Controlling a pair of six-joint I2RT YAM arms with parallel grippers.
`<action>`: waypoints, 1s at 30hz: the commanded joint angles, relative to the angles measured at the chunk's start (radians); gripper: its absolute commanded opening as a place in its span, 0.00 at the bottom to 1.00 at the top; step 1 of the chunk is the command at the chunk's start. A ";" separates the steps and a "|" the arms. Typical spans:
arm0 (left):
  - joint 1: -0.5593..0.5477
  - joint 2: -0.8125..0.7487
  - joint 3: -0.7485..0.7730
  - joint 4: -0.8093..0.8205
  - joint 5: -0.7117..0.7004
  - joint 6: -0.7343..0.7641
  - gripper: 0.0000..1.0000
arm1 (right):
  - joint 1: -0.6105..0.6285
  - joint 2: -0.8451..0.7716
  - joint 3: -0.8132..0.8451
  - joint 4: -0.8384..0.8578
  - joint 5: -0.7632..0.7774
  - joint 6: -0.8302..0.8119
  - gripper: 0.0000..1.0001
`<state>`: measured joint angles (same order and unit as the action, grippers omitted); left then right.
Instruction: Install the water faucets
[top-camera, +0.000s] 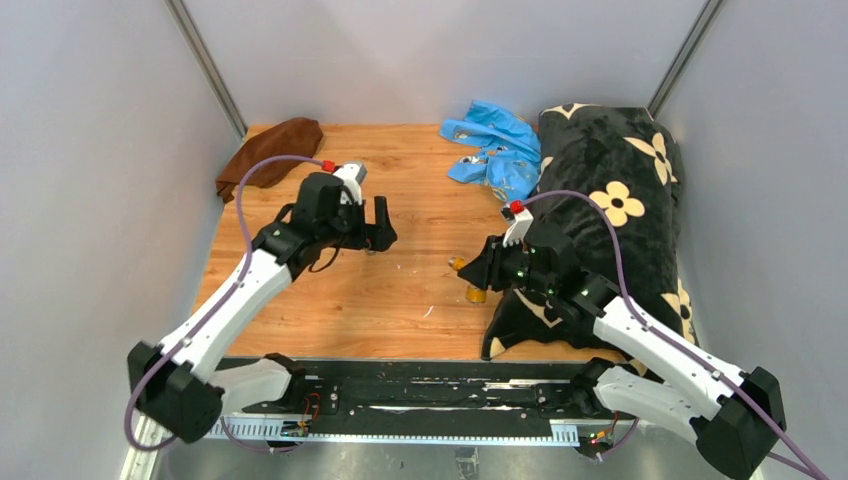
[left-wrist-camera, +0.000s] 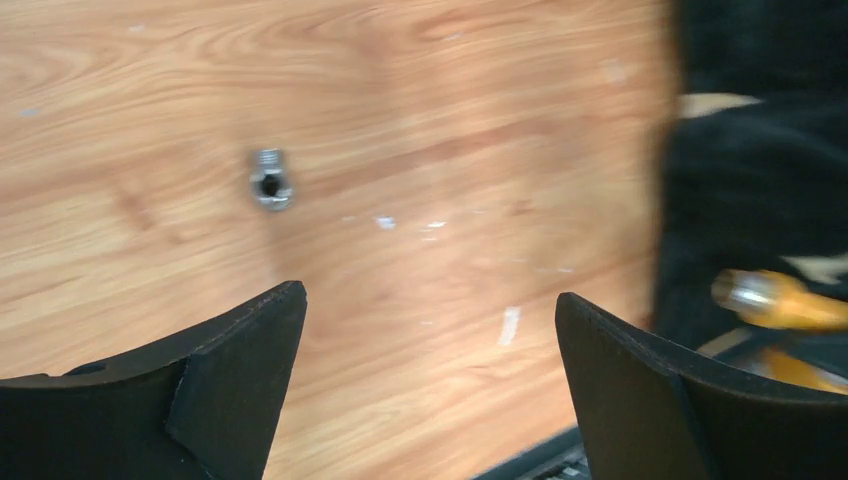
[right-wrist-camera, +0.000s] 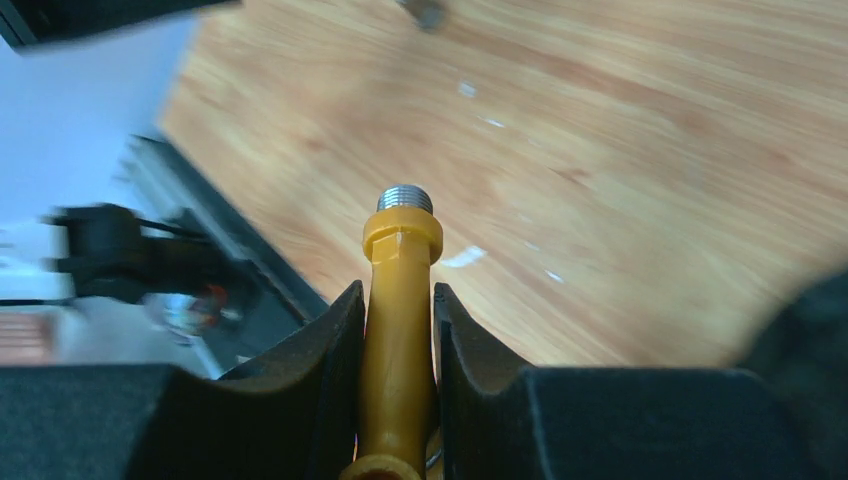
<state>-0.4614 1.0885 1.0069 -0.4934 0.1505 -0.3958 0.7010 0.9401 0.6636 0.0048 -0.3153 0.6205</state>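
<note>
The small silver-grey metal fitting (left-wrist-camera: 270, 180) is lying free on the wooden tabletop (top-camera: 400, 300), well to the left of the black flowered cushion (top-camera: 600, 150). The left gripper (left-wrist-camera: 430, 300) is hanging near it with its jaws spread wide, holding nothing. Right at the cushion's left edge, the right gripper (right-wrist-camera: 398, 300) is pinching the brass-orange tap spout (right-wrist-camera: 402, 240) between narrow jaws, its silver threaded end pointing away from the cushion, toward the fitting.

A wooden table (top-camera: 400, 290) stands inside a booth of plain pale grey walls (top-camera: 90, 150), with thin metal posts (top-camera: 205, 65) in the two far corners. A brown cloth (top-camera: 270, 150) lies at its far left corner, a black flowered cushion (top-camera: 610, 190) along its right side. The light is soft and even.
</note>
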 joint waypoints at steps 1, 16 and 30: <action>0.024 0.156 0.077 -0.086 -0.331 0.147 0.98 | 0.012 0.012 0.056 -0.374 0.215 -0.257 0.00; 0.061 0.721 0.383 -0.200 -0.264 0.226 0.98 | 0.011 -0.038 -0.016 -0.324 0.175 -0.258 0.00; 0.074 0.819 0.359 -0.191 -0.249 0.234 0.57 | 0.012 -0.036 -0.026 -0.321 0.187 -0.284 0.00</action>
<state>-0.3939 1.9068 1.3602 -0.6868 -0.0959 -0.1688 0.7010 0.9020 0.6350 -0.3202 -0.1467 0.3592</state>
